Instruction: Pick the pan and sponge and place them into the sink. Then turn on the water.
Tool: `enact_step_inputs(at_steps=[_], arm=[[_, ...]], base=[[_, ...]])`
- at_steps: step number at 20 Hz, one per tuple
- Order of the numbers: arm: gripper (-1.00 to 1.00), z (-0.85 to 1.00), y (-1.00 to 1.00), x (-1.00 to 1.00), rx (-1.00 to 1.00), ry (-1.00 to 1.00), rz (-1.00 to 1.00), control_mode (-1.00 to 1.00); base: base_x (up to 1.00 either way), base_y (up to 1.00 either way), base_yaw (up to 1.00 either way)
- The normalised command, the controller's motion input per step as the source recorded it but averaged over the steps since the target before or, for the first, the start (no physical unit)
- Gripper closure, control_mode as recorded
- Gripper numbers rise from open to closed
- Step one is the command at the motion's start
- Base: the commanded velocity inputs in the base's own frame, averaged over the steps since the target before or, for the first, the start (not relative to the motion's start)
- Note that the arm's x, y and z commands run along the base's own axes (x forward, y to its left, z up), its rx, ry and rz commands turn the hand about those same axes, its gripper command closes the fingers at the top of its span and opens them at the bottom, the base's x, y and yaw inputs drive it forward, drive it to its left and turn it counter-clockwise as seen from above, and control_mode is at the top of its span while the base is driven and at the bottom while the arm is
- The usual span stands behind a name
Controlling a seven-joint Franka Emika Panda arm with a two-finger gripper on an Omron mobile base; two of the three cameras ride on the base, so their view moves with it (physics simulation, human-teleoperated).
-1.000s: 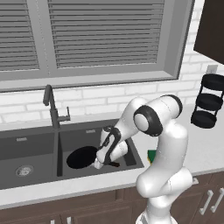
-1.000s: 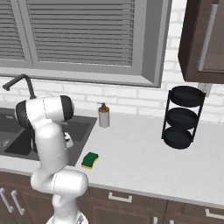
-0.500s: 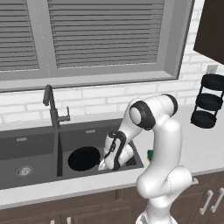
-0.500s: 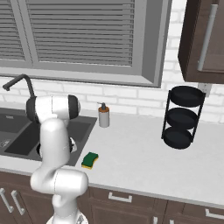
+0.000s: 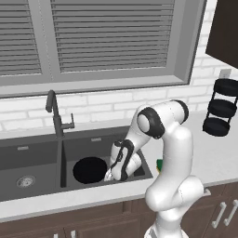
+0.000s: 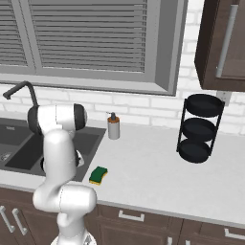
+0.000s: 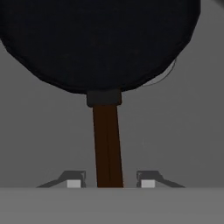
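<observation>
1. Dark grey double-basin sink (image 5: 28, 153): round flat black frying pan (image 5: 89, 169) lies in its right basin, partly over a round metal drain (image 7: 164, 74).
2. Pan's short dark brown handle (image 7: 107, 144) runs straight back between the two-finger gripper (image 7: 111, 180); fingers spread either side, apart from it, holding nothing.
3. Right base view: small green-and-yellow sponge (image 6: 98, 175) on the light countertop (image 6: 158, 167), near the basin's edge.

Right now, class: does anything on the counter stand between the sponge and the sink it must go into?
Nothing visible does. The sponge lies on bare counter just beside the sink rim; the soap bottle stands further back, off that path.
</observation>
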Motion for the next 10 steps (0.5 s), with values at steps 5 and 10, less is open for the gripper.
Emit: enact_step_inputs(at_steps=[5,10], arm=[[-1.00,0.41,0.00,0.01,0.00,0.00,0.00,-1.00],[-1.00,0.82,0.00,0.00,0.00,0.00,-0.07,-1.00]], base=[[0.00,0.00,0.00],[0.00,0.00,0.00]])
